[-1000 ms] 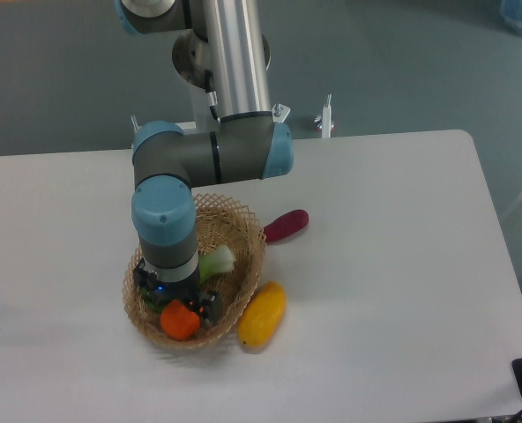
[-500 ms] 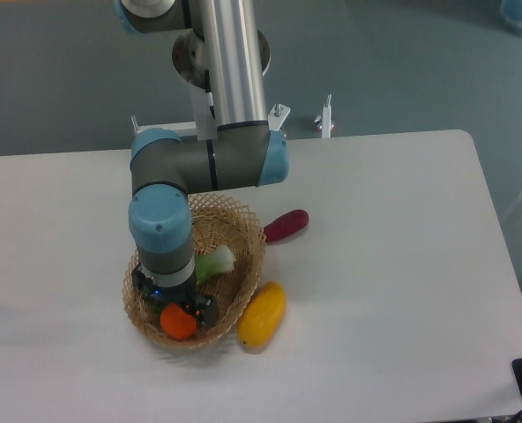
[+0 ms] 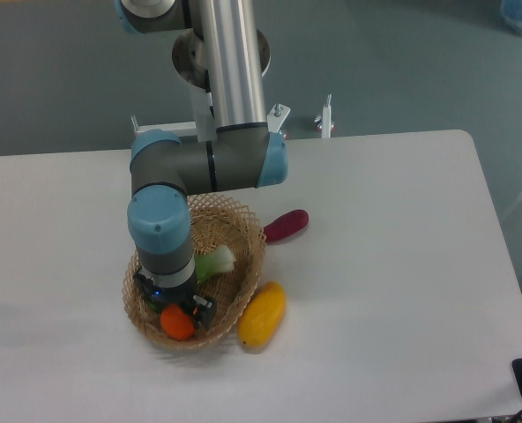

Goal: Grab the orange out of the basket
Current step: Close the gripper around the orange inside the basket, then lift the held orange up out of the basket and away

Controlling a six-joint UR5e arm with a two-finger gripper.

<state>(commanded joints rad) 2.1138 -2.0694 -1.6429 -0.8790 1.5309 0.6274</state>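
Fixed camera, view from above and in front of the table.

The arm is seen reaching straight down into the basket [image 3: 243,231], which sits on the white table [image 3: 393,264] left of centre. The gripper [image 3: 178,310] is positioned low inside the basket, at its near end. The orange [image 3: 177,323] is found at the front of the basket, directly under the gripper body; dark gripper parts are seen on either side of the fruit's top. Whether the fingers are pressed against the orange or merely set apart around it cannot be told, since the wrist hides them from above.

A pale green vegetable [image 3: 215,263] is seen lying in the basket just right of the wrist, partly covered by it.

Outside the basket, a yellow fruit [image 3: 263,314] is noted touching or just beside the basket's right front rim. A dark reddish-purple item [image 3: 286,225] is recorded on the table near the basket's upper right edge.
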